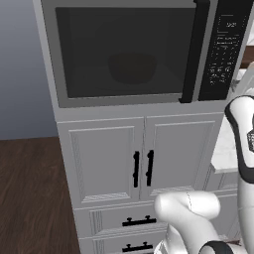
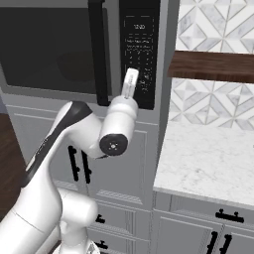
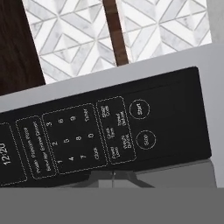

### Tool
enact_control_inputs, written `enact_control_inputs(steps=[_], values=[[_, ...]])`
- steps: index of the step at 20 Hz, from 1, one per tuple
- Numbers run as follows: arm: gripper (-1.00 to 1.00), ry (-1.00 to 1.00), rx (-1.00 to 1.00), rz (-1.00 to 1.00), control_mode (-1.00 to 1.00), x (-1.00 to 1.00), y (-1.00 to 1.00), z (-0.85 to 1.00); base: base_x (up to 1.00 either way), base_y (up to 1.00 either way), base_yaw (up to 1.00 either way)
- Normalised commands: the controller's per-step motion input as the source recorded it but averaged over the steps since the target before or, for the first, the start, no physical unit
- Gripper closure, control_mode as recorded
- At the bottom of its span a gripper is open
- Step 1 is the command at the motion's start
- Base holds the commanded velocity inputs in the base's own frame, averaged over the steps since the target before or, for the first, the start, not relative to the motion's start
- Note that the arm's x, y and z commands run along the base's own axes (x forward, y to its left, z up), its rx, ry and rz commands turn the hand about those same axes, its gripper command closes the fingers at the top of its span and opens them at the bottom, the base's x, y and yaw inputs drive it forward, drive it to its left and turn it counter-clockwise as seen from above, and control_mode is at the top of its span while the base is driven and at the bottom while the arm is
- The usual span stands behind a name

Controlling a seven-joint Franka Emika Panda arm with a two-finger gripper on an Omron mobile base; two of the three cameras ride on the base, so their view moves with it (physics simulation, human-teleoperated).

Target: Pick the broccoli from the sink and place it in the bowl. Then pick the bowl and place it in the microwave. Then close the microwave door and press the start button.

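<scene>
Microwave [image 1: 134, 49]: built into the cabinet column, microwave door [image 1: 124, 52] shut, the bowl [image 1: 133, 68] dimly visible behind its tinted window. Gripper [image 2: 131, 79]: raised against the lower part of the black control panel [image 2: 139, 49], just right of the door's black bar handle [image 2: 99, 54]; whether its fingers were parted or closed could not be told. Hand view: panel close ahead, Start button [image 3: 139, 108] and Stop button [image 3: 145, 139] just above the fingertips.

The microwave [image 3: 131, 83] control panel [image 3: 105, 135] lies rolled sideways, keypad and start button [image 3: 139, 108] readable, before patterned tile [image 3: 74, 35].
</scene>
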Motion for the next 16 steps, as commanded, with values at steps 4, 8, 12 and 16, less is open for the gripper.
enact_control_inputs(steps=[4,8,12,16], values=[[1.00,0.03,0.08,0.00,-1.00,0.25,-0.13,-0.13,0.00,0.00,0.00],[1.00,0.10,0.07,0.00,-1.00,0.40,-0.05,-0.18,0.00,0.00,0.00],[1.00,0.11,0.06,0.00,-1.00,0.48,0.00,-0.17,0.00,0.00,0.00],[1.00,0.09,0.06,0.00,-1.00,0.39,0.00,-0.16,0.00,0.00,0.00]])
